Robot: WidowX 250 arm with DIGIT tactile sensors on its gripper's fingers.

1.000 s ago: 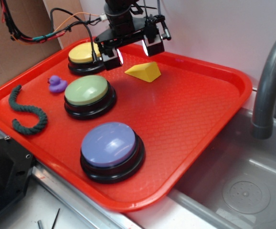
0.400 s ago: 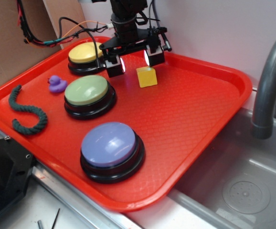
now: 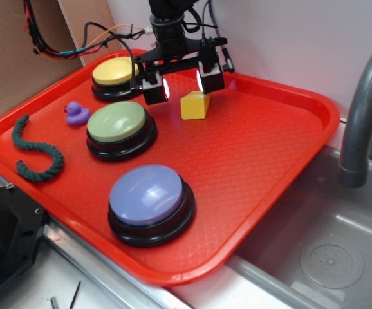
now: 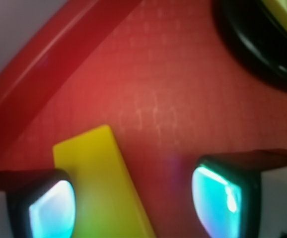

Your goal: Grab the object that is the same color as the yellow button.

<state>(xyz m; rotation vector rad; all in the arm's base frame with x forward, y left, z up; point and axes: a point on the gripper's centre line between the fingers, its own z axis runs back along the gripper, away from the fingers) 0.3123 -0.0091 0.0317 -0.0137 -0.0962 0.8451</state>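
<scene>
The object, a small yellow wedge block (image 3: 194,106), rests on the red tray (image 3: 263,154) near its far rim. My gripper (image 3: 182,85) hangs open just over it, one lit finger on each side. In the wrist view the block (image 4: 101,183) lies close to the left pad (image 4: 51,210), and bare tray separates it from the right pad (image 4: 218,198); my gripper (image 4: 133,203) holds nothing. The yellow button (image 3: 115,69) stands at the tray's far left corner, left of the gripper. Its black base and yellow top (image 4: 285,17) show at the wrist view's upper right.
A green-topped button (image 3: 118,125) and a larger blue-purple button (image 3: 150,199) stand on the tray in front of the gripper. A purple duck (image 3: 76,112) and a green rope piece (image 3: 35,154) lie at the left. A sink (image 3: 327,257) with a grey tap (image 3: 360,122) is at the right.
My gripper has come down toward the tray over the block. The block has turned and shifted slightly, now showing a squarer face between the fingers.
</scene>
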